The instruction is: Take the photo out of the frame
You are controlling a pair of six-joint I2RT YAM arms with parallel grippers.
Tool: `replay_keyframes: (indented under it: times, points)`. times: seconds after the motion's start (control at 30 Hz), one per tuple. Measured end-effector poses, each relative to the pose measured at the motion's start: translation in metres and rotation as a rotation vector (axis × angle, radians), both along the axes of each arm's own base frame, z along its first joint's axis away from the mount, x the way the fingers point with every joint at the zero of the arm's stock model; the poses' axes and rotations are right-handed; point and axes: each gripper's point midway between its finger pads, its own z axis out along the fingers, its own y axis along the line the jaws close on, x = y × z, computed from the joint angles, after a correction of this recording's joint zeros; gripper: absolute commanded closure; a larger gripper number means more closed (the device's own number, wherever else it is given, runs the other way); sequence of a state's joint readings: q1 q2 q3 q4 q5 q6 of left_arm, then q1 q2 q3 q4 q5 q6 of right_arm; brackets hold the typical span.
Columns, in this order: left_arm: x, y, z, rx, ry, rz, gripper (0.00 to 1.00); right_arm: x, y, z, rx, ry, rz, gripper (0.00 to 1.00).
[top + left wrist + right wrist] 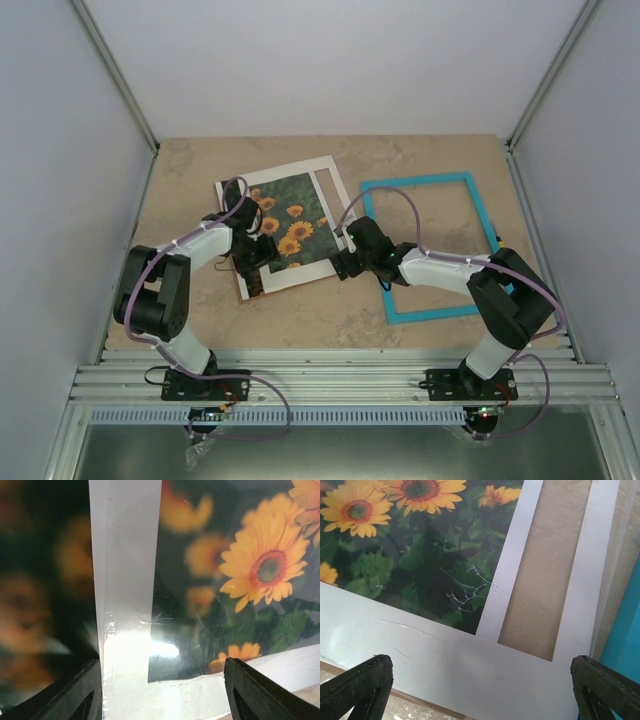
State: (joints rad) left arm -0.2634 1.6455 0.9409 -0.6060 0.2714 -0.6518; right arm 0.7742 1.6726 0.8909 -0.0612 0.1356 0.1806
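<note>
Top external view. Beige stone-look table (300, 320) spans the booth floor.

Left arm (190, 250) reaches in from near left. Right arm (450, 270) reaches from near right and crosses the left side of the frame.

Frame (484, 213): turquoise, lying flat on the right half of the table. Bare table shows through its opening. On the right wrist it is a blue sliver at the right edge (626, 630).

White mat sheet (325, 172): flat and rotated slightly, just left of the frame. On the right wrist (470, 665) a slot of table (545, 580) shows between two of its white strips.

Photo (290, 225): sunflowers on dark green, out of the frame, lying centre-left on the table within the white sheet. White borders it on the near and right sides. Cannot tell whether the print sits over or under the sheet. Right wrist shows its surface (420, 545) with fine scratches. Left wrist shows one sharp bloom (265, 570). A white band (125, 580) runs top to bottom there, and what lies left of it is out of focus.

Brown board edge (244, 285) peeks out at the sheet's near-left corner.

Left gripper (262, 240) sits over the print's left part. On its wrist view (162, 690) the fingers are spread wide, nothing between them.

Right gripper (345, 262) is at the sheet's near-right corner. On its wrist view (482, 680) the fingers are at opposite corners of the view, released, gripping nothing.
</note>
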Motion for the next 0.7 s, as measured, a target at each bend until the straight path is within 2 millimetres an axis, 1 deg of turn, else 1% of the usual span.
replay_keyframes:
  times: [0.13, 0.2, 0.33, 0.43, 0.5, 0.57, 0.63, 0.7]
  points:
    - [0.0, 0.0, 0.001, 0.003, -0.001, 0.005, 0.3, -0.001, -0.001, 0.003, 0.002, -0.002, 0.001, 0.02]
    - [0.001, 0.001, 0.005, 0.003, -0.011, 0.011, 0.29, -0.001, 0.0, 0.006, 0.007, -0.007, 0.001, 0.02]
    - [0.004, 0.003, 0.025, -0.006, -0.07, 0.035, 0.27, -0.002, 0.002, 0.01, 0.019, -0.009, 0.018, 0.03]
    - [0.0, 0.013, 0.036, -0.011, -0.105, 0.067, 0.26, -0.005, 0.005, 0.011, 0.026, -0.004, 0.045, 0.02]
    - [-0.005, 0.023, 0.035, -0.005, -0.101, 0.093, 0.26, -0.009, 0.01, 0.011, 0.03, 0.001, 0.074, 0.02]
    - [-0.013, 0.032, 0.029, 0.007, -0.082, 0.117, 0.27, -0.013, 0.015, 0.011, 0.033, 0.005, 0.104, 0.02]
    - [-0.02, 0.038, 0.023, 0.017, -0.057, 0.131, 0.27, -0.017, 0.023, 0.013, 0.038, 0.009, 0.135, 0.03]
    - [-0.027, 0.04, 0.016, 0.02, -0.031, 0.138, 0.27, -0.017, 0.034, 0.016, 0.049, 0.004, 0.157, 0.03]
